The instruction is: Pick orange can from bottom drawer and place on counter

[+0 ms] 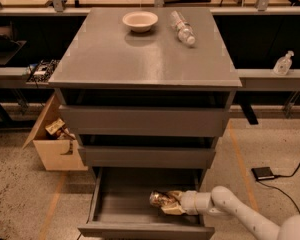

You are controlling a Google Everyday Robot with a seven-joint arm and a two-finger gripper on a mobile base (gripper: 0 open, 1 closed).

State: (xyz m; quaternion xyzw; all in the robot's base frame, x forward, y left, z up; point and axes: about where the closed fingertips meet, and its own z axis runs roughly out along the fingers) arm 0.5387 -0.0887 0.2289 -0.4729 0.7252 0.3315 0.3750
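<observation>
Claw (166, 203) reaches into the bottom drawer (120, 204), below the tabletop's (140, 59) front edge, clasping the orange can (156, 199) lying sideways, ready for lifting out.

Bowl (140, 20) is sitting at the back of the desk (140, 69), with water bottle (182, 27) lying just right of it. Bottom drawer (117, 206) is hanging open under two upper drawers. Orange can (158, 199) is lying inside it, right of centre. End effector (171, 204) is reaching in from the right, at the can. Cardboard box (55, 153) is sitting on the floor to the left.
</observation>
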